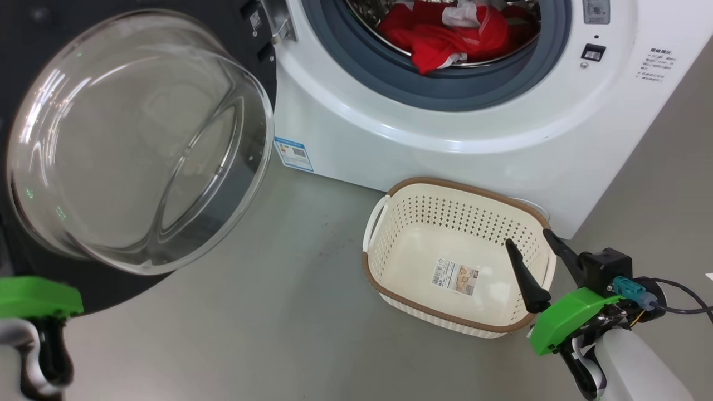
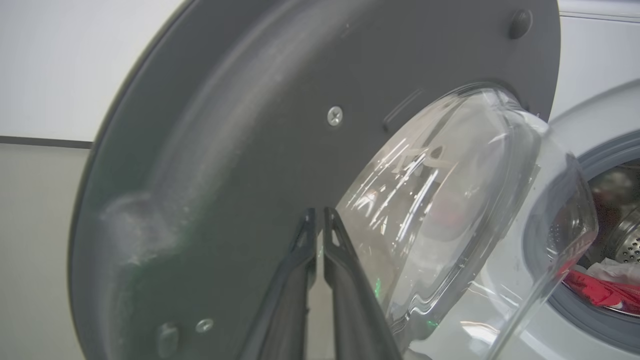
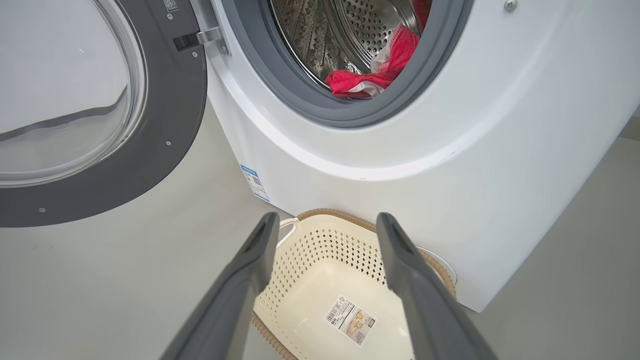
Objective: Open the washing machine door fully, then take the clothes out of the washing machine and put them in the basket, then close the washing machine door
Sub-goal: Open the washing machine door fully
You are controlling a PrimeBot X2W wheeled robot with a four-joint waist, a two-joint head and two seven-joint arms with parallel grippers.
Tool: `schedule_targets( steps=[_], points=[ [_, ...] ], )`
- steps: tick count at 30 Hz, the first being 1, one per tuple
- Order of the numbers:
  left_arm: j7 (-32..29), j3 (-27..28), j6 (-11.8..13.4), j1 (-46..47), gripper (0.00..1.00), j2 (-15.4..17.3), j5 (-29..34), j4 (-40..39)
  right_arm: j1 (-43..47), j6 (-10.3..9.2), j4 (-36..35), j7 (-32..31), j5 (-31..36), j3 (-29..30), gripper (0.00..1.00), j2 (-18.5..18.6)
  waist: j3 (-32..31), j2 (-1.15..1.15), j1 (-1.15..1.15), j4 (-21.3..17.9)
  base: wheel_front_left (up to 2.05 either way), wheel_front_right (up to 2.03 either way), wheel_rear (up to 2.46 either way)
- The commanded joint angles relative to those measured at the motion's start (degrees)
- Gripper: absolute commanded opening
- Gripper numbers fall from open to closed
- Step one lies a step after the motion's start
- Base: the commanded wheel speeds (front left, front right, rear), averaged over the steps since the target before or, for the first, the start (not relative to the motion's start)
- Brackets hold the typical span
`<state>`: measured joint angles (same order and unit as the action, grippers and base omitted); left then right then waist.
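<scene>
The washing machine door [image 1: 139, 139] stands swung out to the left of the washing machine [image 1: 445, 128], its glass bowl bulging toward me. Red clothes [image 1: 445, 33] with white patches lie in the steel drum. The basket [image 1: 390, 289] sits on the floor in front of the machine with nothing in it but its paper label. My right gripper [image 1: 528, 238] is open, above the basket's right end; in the right wrist view the right gripper [image 3: 327, 220] points over the basket [image 3: 320, 214] toward the clothes [image 3: 370, 75]. My left gripper [image 2: 320, 215] is shut on nothing, its tips close to the door's grey inner face [image 2: 225, 150] beside the glass.
Grey floor runs in front of the machine and between door and basket. A small blue label [image 1: 293, 153] marks the machine's lower front. A pale wall shows behind the door in the left wrist view. My left arm's green housing [image 1: 33, 295] is below the door.
</scene>
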<state>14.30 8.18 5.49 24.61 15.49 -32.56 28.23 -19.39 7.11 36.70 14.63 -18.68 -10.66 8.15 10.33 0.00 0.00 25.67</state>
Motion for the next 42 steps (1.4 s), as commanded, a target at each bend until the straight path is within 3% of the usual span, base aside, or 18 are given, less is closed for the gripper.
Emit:
schedule_targets(
  steps=[1,2,3,4,9,12,15,26,42],
  points=[
    [0.6,2.3,0.8,-1.6,0.36,2.5,0.5,-3.5,-1.4,0.37,-1.2,0.4,-1.0,-1.0,1.00,-0.6,-0.5,0.00,0.00,-0.4,0.00,0.00,0.00],
    [0.6,2.3,1.2,-2.7,0.49,2.3,0.7,-5.8,-1.3,0.37,-1.2,0.4,-1.1,-0.9,1.00,-0.8,-0.7,0.00,0.00,-0.5,0.00,0.00,0.00],
    [0.5,2.2,1.7,-3.9,0.95,2.1,1.1,-8.3,-1.2,0.37,-1.3,0.4,-1.1,-0.7,1.00,-0.9,-0.9,0.00,0.00,-0.6,0.00,0.00,0.00],
    [0.4,1.9,2.2,-5.2,1.00,1.9,1.5,-11.1,-1.1,0.37,-1.4,0.4,-1.1,-0.4,1.00,-1.0,-1.1,0.00,0.00,-0.8,0.00,0.00,0.00],
    [-2.2,-0.1,5.5,-11.6,1.00,0.4,3.9,-28.6,-0.7,0.37,-4.0,0.4,-0.7,1.7,1.00,-1.6,-1.8,0.00,0.00,-2.3,0.00,0.00,0.00],
    [-2.8,-2.4,5.3,-12.9,1.00,-0.2,5.1,-35.4,-0.7,0.37,-5.7,0.4,-0.9,3.2,1.00,-2.1,-2.0,0.00,0.00,-3.5,0.00,0.00,0.00],
    [-2.1,-4.2,3.3,-13.0,1.00,-0.2,5.2,-38.5,-1.0,0.37,-7.6,0.4,-0.7,4.5,1.00,-2.5,-2.2,0.00,0.00,-5.2,0.00,0.00,0.00],
    [0.2,-7.1,-4.9,-12.8,1.00,-0.6,3.8,-34.0,0.0,0.37,-18.6,0.4,-1.7,7.1,1.00,-3.5,-3.3,0.00,0.00,-13.7,0.00,0.00,0.00],
    [0.7,-7.1,-8.7,-15.1,1.00,-4.9,11.2,-28.6,3.7,0.37,-27.2,0.4,-0.4,7.9,1.00,-4.3,-2.6,0.00,0.00,-26.1,0.00,0.00,0.00]
  ],
)
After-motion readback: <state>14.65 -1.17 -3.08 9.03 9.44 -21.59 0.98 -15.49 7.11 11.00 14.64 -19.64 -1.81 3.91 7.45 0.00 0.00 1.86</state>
